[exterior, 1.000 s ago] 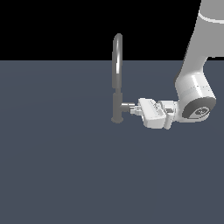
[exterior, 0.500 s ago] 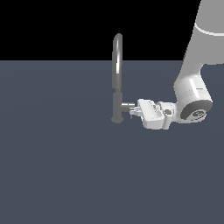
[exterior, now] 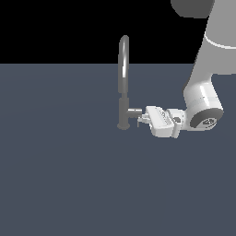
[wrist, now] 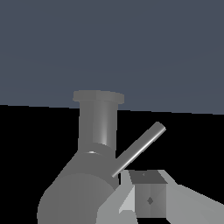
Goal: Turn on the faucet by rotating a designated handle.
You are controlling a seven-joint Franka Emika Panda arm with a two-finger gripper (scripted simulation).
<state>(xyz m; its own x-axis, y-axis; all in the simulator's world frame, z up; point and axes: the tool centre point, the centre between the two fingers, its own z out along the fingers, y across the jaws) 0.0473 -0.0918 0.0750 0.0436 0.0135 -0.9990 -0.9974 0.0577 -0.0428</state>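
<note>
Pressing at: the white two-fingered gripper (exterior: 142, 118) is lying level at the outer end of the short grey metal cylinder handle (exterior: 134, 112), which is jutting toward the exterior view's right from the lower body of the tall slim grey brushed-metal gooseneck faucet (exterior: 123, 83).
Faucet place: it is standing upright on its small round base on the flat dark slate-blue floor (exterior: 60, 175), near the middle of the exterior view, with the arched spout rising above the horizon line.
Change: compared with a second ago, the gripper is sitting slightly lower, baring more of the handle's outer end, and is tilting slightly; the white robot arm (exterior: 203, 92) is leaning further over from the exterior view's right.
Meaning: the turning push is probably under way, though how far the handle is turning is not readable.
Lever pin: in the wrist view the thin grey metal lever pin (wrist: 139, 148) is slanting out from the handle stub, with one pale finger (wrist: 148, 199) just beside its root.
Claw state: whether the fingers are spread or closed, I cannot tell.
Containers: none are showing in either view.
</note>
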